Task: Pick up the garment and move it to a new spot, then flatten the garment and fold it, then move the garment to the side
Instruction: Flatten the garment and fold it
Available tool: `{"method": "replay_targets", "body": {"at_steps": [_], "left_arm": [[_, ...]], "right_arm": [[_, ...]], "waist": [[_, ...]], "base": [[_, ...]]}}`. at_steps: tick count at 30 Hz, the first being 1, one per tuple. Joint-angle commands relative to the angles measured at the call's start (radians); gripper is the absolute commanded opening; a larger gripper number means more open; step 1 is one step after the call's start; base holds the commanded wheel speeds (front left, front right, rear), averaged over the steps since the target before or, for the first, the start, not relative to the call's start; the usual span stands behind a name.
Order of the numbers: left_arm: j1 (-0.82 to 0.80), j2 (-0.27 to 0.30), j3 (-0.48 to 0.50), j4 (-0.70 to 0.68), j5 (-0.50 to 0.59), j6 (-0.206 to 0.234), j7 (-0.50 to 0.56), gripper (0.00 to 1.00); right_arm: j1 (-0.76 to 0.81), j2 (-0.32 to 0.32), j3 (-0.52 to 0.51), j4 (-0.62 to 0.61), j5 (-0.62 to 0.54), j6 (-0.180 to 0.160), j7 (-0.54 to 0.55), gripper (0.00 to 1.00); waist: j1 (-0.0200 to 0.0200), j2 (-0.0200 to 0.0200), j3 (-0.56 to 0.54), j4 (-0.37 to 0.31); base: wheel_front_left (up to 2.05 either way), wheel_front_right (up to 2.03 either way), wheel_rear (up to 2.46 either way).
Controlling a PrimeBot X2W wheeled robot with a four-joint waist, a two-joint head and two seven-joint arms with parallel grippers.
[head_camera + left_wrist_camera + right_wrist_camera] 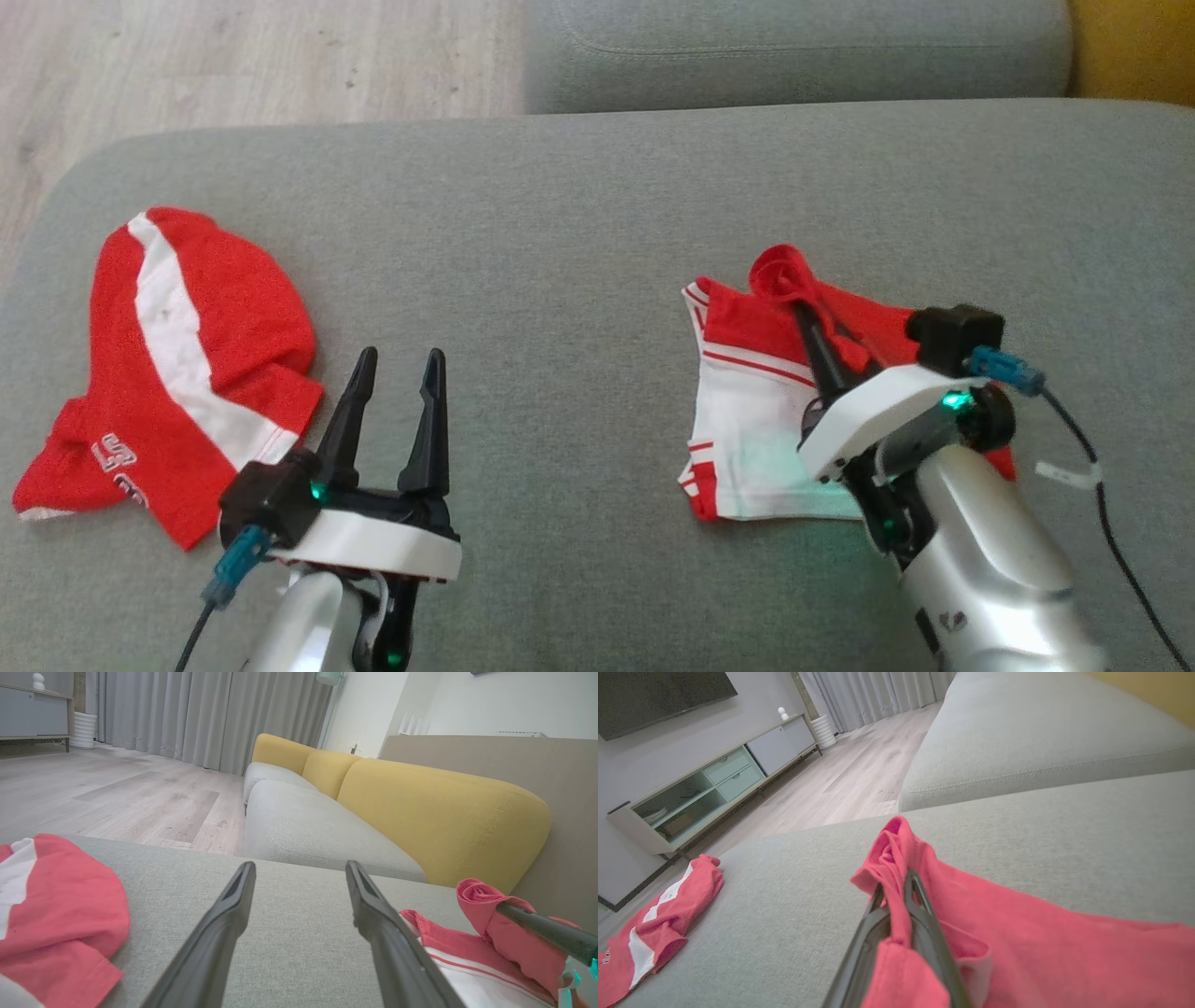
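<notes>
The right tool [801, 310] is closed tight on a red fold of the garment [747, 420]. The fabric wraps over and around both fingers near their tips. The pinched fold stands raised above the rest of the garment. The rest lies partly flat on the grey seat cushion [579, 233], right of centre in the head view. Its white panel with red stripes faces up and its red portion lies toward the far side.

The left tool [400, 357] has its fingers spread wide and holds nothing. It is positioned over bare cushion between the two fabrics and touches neither.

A second garment [187, 345], red with a white band and white lettering, lies crumpled near the left edge of the cushion, well apart from the first.

Beyond the cushion are another grey seat [303, 826], a yellow backrest [444, 812] and a wooden floor [117, 798]
</notes>
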Motion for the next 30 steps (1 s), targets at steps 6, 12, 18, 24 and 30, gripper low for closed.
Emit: {"method": "replay_targets", "body": {"at_steps": [6,12,18,24,30], "left_arm": [[-0.032,0.002,0.028,-0.023,-0.012,0.002,-0.006,1.0],[-0.037,0.001,0.031,-0.02,-0.014,0.002,-0.006,1.0],[-0.038,0.0,0.034,-0.014,-0.015,0.002,-0.006,1.0],[-0.035,-0.001,0.042,-0.011,-0.016,0.002,-0.006,1.0],[-0.032,-0.001,0.048,-0.021,-0.013,0.002,-0.006,1.0]], "right_arm": [[-0.016,0.012,0.093,0.022,0.049,0.007,-0.043,0.0],[-0.025,0.012,0.146,0.085,0.079,0.007,-0.058,0.0],[-0.002,0.012,0.301,0.058,0.172,0.007,-0.034,1.0],[-0.012,0.012,0.365,0.024,0.204,0.007,-0.038,1.0],[-0.062,0.012,0.301,0.009,0.168,0.007,-0.08,1.0]], "waist": [[0.0,0.0,0.004,0.028],[0.0,0.0,0.013,0.035],[0.0,0.0,0.016,0.029],[0.0,0.0,0.006,0.004],[0.0,0.0,-0.002,-0.028]], "base": [[0.0,0.0,0.0],[0.0,0.0,0.0],[0.0,0.0,0.0],[0.0,0.0,0.0],[0.0,0.0,0.0]]}}
